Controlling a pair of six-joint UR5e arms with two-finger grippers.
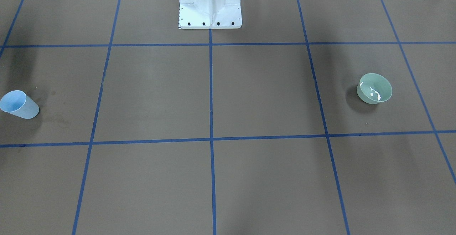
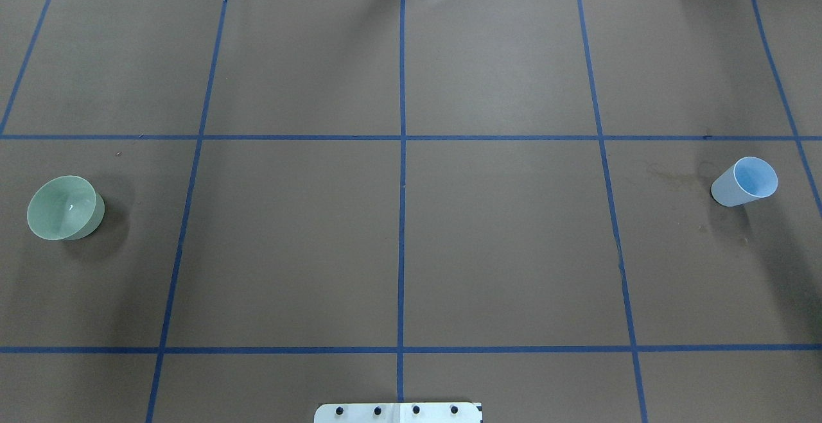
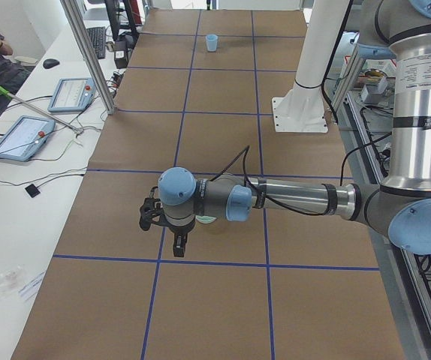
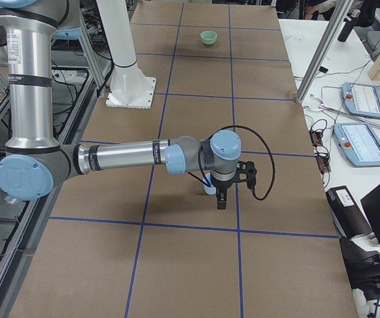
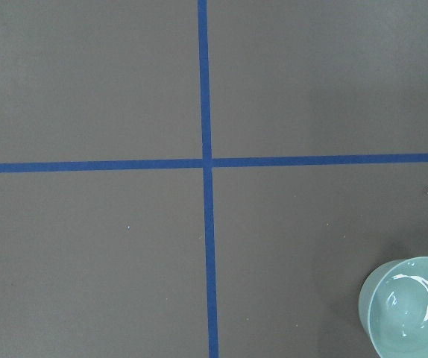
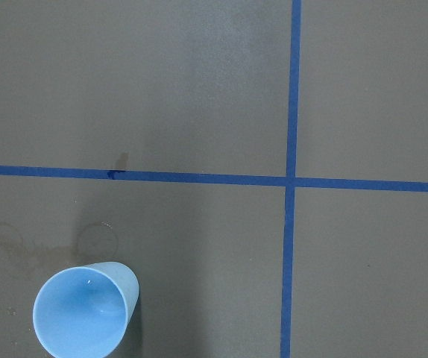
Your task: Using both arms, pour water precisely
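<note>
A pale green bowl stands on the brown table, at the left in the overhead view. Water shows as white glints inside it. A light blue cup stands upright at the opposite end; I cannot tell whether it holds water. My left arm hovers high near the bowl, its gripper pointing down beside it. My right arm hovers likewise, gripper next to the cup. I cannot tell whether either gripper is open or shut. Neither touches a vessel.
The white bolted pedestal stands at the table's robot side. Blue tape lines grid the brown mat. A faint stain lies near the cup. Tablets and metal posts stand along the operators' side.
</note>
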